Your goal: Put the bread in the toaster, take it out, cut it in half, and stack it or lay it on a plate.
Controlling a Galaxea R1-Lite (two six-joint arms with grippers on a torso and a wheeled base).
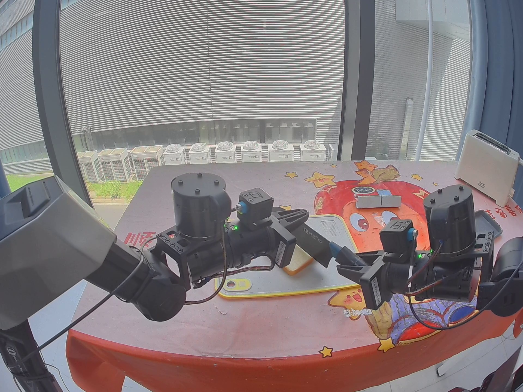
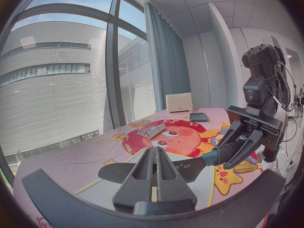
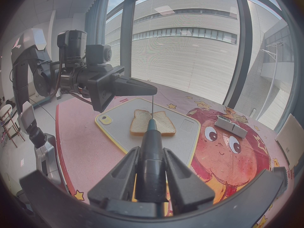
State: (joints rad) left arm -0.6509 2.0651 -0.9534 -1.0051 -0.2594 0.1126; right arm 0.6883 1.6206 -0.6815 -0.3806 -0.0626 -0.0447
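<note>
Closest to the right wrist camera, the right gripper (image 3: pixel 151 150) was clamped on the round black handle of a knife (image 1: pixel 315 242), a teal collar showing just ahead of its fingers. From there the blade ran edge-on as a thin dark line up to the tips of the left gripper (image 3: pixel 154 90). Those fingers were drawn together with only a slit between them and sat at the blade's top edge; whether they pinched it I could not tell.

Directly under the blade lay the bread (image 3: pixel 162 126), a flat, pale slice with a tan crust, the knife standing over its middle. It rested on a smooth grey cutting board (image 3: pixel 122 133) with rounded corners and a yellow rim, near the centre of the head view.

At the upper right of that view stood a boxy cream toaster (image 1: pixel 487 172). Just below it, behind the right arm, lay a dark shallow tray (image 1: pixel 486 225). A small grey block (image 1: pixel 378 201) lay on the cartoon-printed tablecloth (image 1: pixel 261 322) beyond the board.
</note>
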